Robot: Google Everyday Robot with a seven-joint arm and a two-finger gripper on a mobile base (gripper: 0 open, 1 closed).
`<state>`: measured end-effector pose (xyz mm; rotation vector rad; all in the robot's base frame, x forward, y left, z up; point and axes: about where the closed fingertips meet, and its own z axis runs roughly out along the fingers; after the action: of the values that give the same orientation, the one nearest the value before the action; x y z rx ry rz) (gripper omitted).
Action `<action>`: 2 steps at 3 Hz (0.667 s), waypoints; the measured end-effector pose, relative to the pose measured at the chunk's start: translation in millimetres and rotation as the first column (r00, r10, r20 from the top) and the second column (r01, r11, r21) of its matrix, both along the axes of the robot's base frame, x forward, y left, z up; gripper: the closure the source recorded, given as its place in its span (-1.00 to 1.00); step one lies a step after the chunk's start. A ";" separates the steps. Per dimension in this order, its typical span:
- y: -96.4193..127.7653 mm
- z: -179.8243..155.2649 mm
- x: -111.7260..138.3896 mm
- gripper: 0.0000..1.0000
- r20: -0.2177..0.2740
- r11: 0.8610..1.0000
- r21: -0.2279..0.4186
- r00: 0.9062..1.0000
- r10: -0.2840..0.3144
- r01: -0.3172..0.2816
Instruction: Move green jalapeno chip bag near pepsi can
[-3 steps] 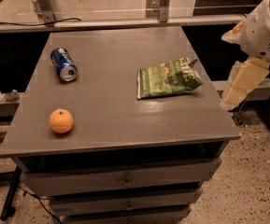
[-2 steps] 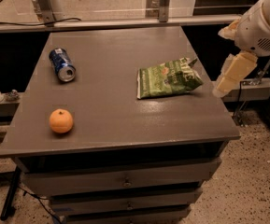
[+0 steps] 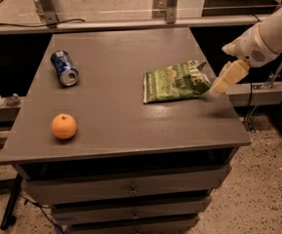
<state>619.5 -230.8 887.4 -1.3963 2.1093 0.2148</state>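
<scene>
Green jalapeno chip bag [image 3: 175, 82] lies flat on the right half of the grey table [image 3: 116, 106], well apart from the pepsi can [image 3: 64, 68], which rests on its side at far left. Gripper [image 3: 217, 88] sits low at the bag's right edge, just beside it. Contact is not determinable, but the gripper is fully open. An orange [image 3: 64, 126] stands near the front-left edge.

A single camera looks down at a slant from high in front of the bench [image 3: 116, 116], facing its far edge, near enough to take in the top and drawers [image 3: 130, 189]. The end effector [image 3: 227, 78] hangs at the right edge, the benchtop spreading to its left.
</scene>
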 end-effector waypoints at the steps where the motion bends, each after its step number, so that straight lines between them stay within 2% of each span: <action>1: 13.3 -25.2 13.4 -1.00 -0.066 0.997 0.069 0.997 -0.029 0.034; 2: 36.2 -35.6 17.6 -0.63 -0.129 0.993 0.103 0.991 -0.042 0.055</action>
<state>637.0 -194.6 851.8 -1.2981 2.1975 0.3995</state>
